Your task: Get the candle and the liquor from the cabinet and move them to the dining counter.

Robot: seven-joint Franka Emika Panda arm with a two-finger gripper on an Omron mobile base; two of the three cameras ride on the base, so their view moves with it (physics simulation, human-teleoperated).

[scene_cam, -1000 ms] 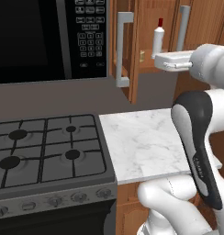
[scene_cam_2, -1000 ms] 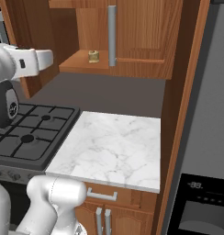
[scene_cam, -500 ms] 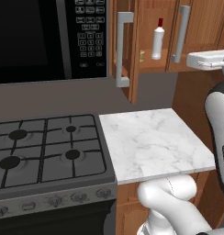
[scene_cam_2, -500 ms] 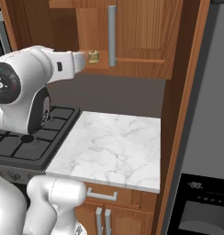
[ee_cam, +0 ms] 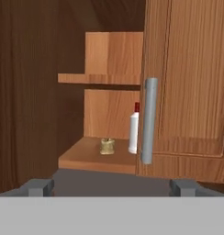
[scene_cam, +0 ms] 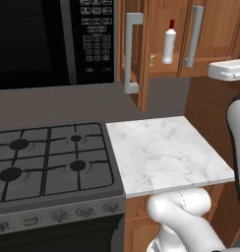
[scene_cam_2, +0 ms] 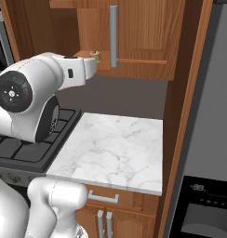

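- Hand view: gripper jaws spread wide apart, holding nothing.
- Candle and liquor stand on the cabinet floor, well ahead of the tips.
- Candle sits just left of the bottle, apart.

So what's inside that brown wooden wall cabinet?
On the lower shelf of the brown wooden wall cabinet stand a tiny tan-gold candle and a slim white bottle with a red cap. The closed door hides the right side.

Arm raised high, forearm reaching level at lower-shelf height. Gripper points straight ahead, fingers spread wide apart, nothing between them. Elbow bulks large in right base view.
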